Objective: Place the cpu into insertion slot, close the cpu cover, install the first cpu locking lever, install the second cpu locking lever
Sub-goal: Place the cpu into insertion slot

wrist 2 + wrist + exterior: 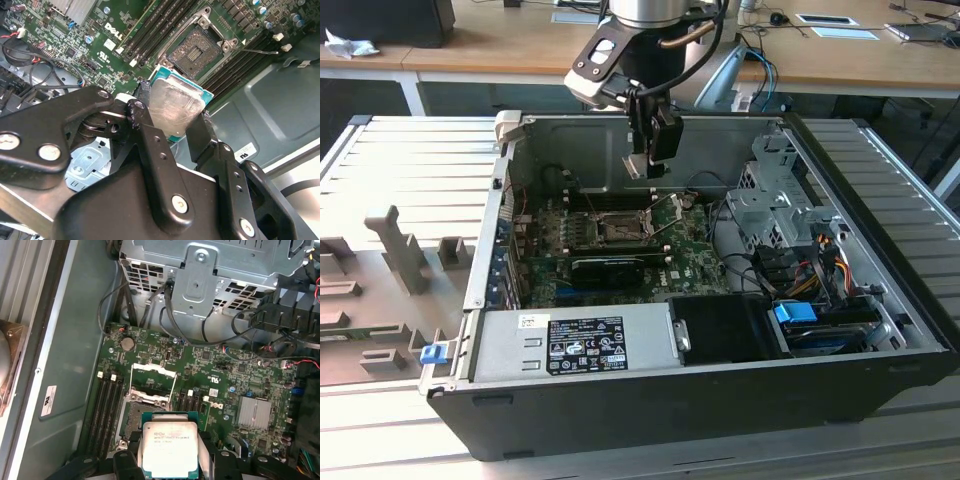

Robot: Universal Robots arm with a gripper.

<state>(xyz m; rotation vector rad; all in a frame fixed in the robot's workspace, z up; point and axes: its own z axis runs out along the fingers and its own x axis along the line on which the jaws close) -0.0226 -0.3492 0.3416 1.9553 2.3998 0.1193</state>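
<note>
My gripper [645, 165] hangs inside the open computer case, above the green motherboard [685, 270], and is shut on the cpu [638, 166]. In both wrist views the cpu [175, 105] [170, 450] is a silver-faced square chip clamped by its edges between the two black fingers [150, 132]. The insertion slot [199, 49] [131, 420] lies bare and dark below it, a short way off. The cpu cover [152, 368] stands swung open beside the slot. A thin locking lever [257, 50] sticks out free at the slot's side.
A metal drive cage [780, 200] with cable bundles stands at the exterior view's right. A power supply [575, 340] lies along the case's near side. A black card [620, 265] sits just in front of the slot. Memory slots [107, 405] flank it.
</note>
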